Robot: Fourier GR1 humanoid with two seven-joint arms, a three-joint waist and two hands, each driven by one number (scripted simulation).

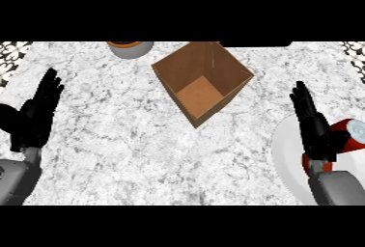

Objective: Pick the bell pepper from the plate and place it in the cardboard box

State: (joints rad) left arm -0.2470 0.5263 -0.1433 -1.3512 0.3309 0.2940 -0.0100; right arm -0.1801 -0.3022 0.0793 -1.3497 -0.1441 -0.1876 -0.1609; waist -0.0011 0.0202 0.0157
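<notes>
Your right hand [314, 126] stands with fingers straight and together, holding nothing, just over the bell pepper [348, 136], which lies red on the white plate [285, 152] at the counter's right edge. Bring the palm down beside the pepper and curl round it before you lift; the hand hides much of it, so go by what shows. The cardboard box [203, 79] sits open, well apart, up and left. Left hand [35, 116] rests open at the left edge. A grey plant pot stands left of the box, at the back, off your path.

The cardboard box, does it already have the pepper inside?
No, the cardboard box shows only its bare brown floor, and the red bell pepper lies on the white plate.
</notes>
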